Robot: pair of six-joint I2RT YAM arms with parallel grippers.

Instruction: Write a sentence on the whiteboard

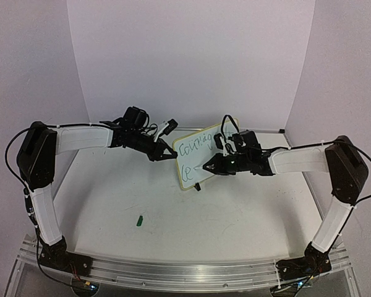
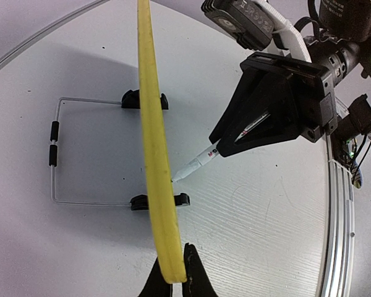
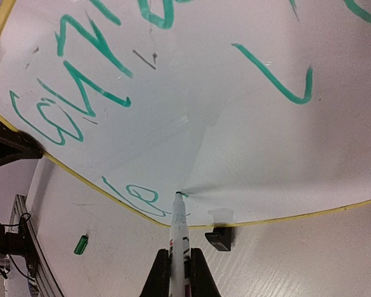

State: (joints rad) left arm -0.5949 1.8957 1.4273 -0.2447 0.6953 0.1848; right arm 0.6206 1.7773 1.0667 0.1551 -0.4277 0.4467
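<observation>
White table (image 1: 173, 210): whiteboard (image 1: 196, 162) is stood upright near the far centre.
Left gripper (image 1: 167, 153): clamped on the whiteboard rim.
Right gripper (image 1: 211, 166): clamped on the marker (image 3: 179, 226).
Sentence (image 1: 195, 147): may be smeared if the rim is let slip.

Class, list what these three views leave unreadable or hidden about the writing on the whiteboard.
Top view: sentence small and blurry; right arm covers part of it.
Left wrist view: whiteboard seen edge-on, writing face hidden.
Right wrist view: letters cut off by the frame edges.
Top view: green object too small to identify.
</observation>
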